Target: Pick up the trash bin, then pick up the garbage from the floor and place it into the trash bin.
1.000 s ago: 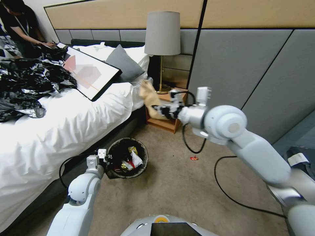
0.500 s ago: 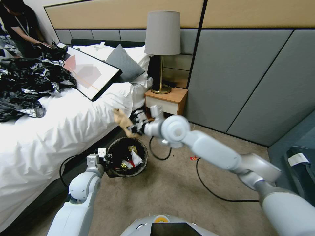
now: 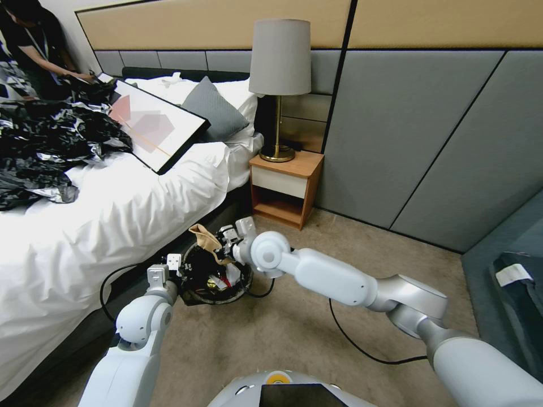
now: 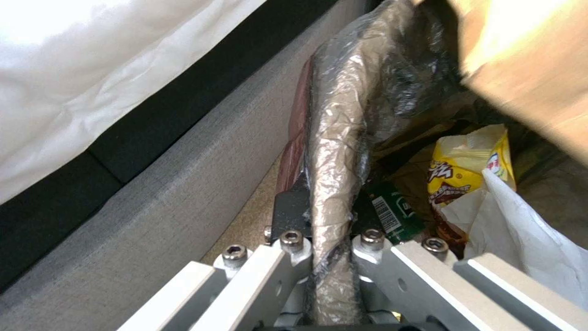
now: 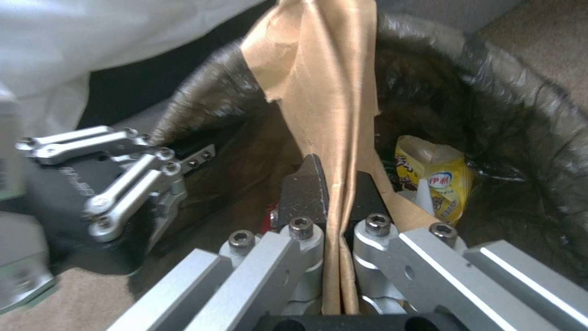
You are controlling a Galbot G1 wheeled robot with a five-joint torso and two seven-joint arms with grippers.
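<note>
Trash bin [image 3: 218, 277] sits on the floor beside the bed [image 3: 113, 215], its rim pinched by the left end effector [image 3: 178, 271]. Right end effector [image 3: 223, 246] clamps a brown scrap [image 3: 205, 240] over the opening; released off-centre, it may drape outside.

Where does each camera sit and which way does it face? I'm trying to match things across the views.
Head view: on the robot's head, looking forward and down at the bin beside the bed; both arms show.
Left wrist view: on the left wrist, looking along the left gripper clamped on the bin's lined rim.
Right wrist view: on the right wrist, looking into the bin past the right gripper holding the brown scrap; the left gripper shows too.
Both wrist views share the yellow wrapper.
</note>
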